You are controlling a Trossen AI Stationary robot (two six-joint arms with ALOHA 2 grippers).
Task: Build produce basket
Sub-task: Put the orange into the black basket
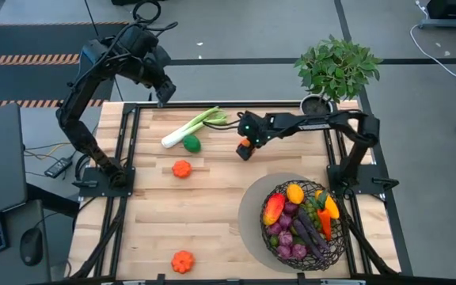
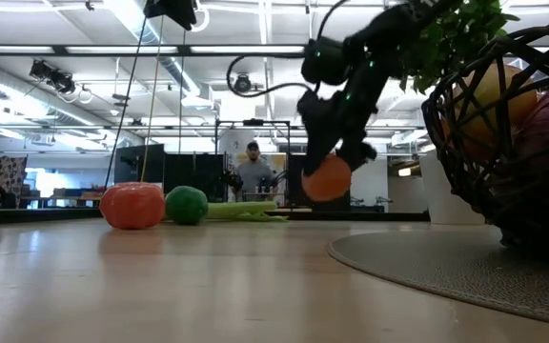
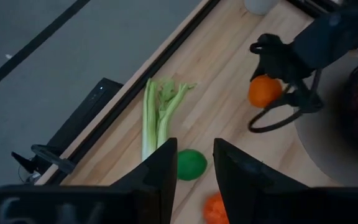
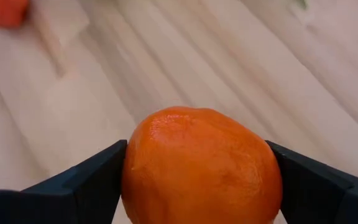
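My right gripper (image 1: 246, 147) reaches to the table's middle near the far edge and is shut on an orange (image 2: 327, 178), which also shows in the left wrist view (image 3: 265, 91). The dark wire basket (image 1: 335, 253) stands on a grey round mat at the near right and holds peppers, eggplants, grapes and a yellow fruit. On the wood lie a green-white leek (image 1: 192, 127), a lime (image 1: 191, 143) and two small pumpkins (image 1: 181, 169) (image 1: 183, 261). My left gripper (image 3: 194, 168) is nearly shut and raised above the far left edge. My right gripper pinches the orange between its two fingers, one finger (image 4: 92, 180) on each side of its widest part (image 4: 135, 168). The fingers slant down from the table's right. The orange is lifted clear of the table (image 2: 328, 179).
A leafy potted plant (image 1: 337, 67) in a white pot stands at the far right corner. The grey mat (image 1: 252, 214) spreads out left of the basket. Black frame rails (image 1: 125, 150) run along the table's left and right sides. A person (image 2: 253, 171) stands far behind the table.
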